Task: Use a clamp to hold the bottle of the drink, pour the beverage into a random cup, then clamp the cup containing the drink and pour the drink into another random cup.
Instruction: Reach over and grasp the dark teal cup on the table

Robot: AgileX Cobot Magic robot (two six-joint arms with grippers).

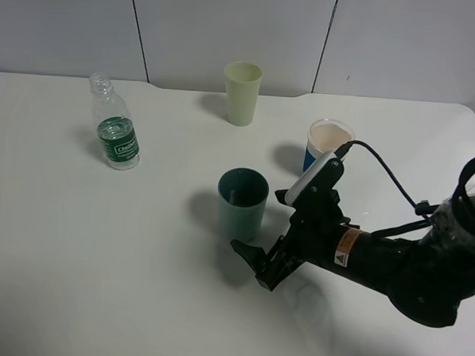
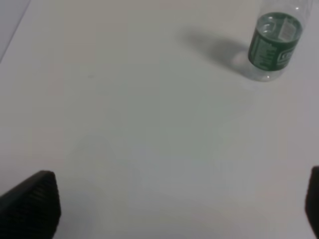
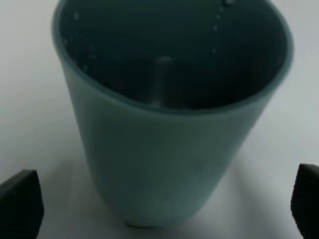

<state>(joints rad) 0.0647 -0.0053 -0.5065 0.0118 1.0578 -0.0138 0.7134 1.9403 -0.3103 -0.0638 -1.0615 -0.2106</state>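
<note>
Three cups and one bottle on the table (image 1: pixel 98 258). Bottle (image 1: pixel 116 132) at the table's 10 o'clock, upright, cap off, a little liquid at label level. Left gripper (image 2: pixel 172 206): jaws wide, nothing held, bottle well apart ahead of it; this arm is not in the high view. Pale cup (image 1: pixel 242 92) at 12 o'clock, upright. Teal cup (image 1: pixel 242 204) near centre, upright; droplets on the inner wall and a shine at the bottom, so it likely holds the drink and is the one to clamp. Blue cup (image 1: pixel 327 147) at the teal cup's 2 o'clock, upright. Right gripper (image 1: pixel 253 265) at the teal cup's 5 o'clock: jaws wide, empty, one fingertip to either side of the cup, not touching. Handling, judged: the teal cup looks like stiff, smooth plastic, light with so little fill. Its tapered wall may slide in the pads. Take hold at mid-height, below the rim, with a moderate squeeze, and keep it level until it is over the target cup.
</note>
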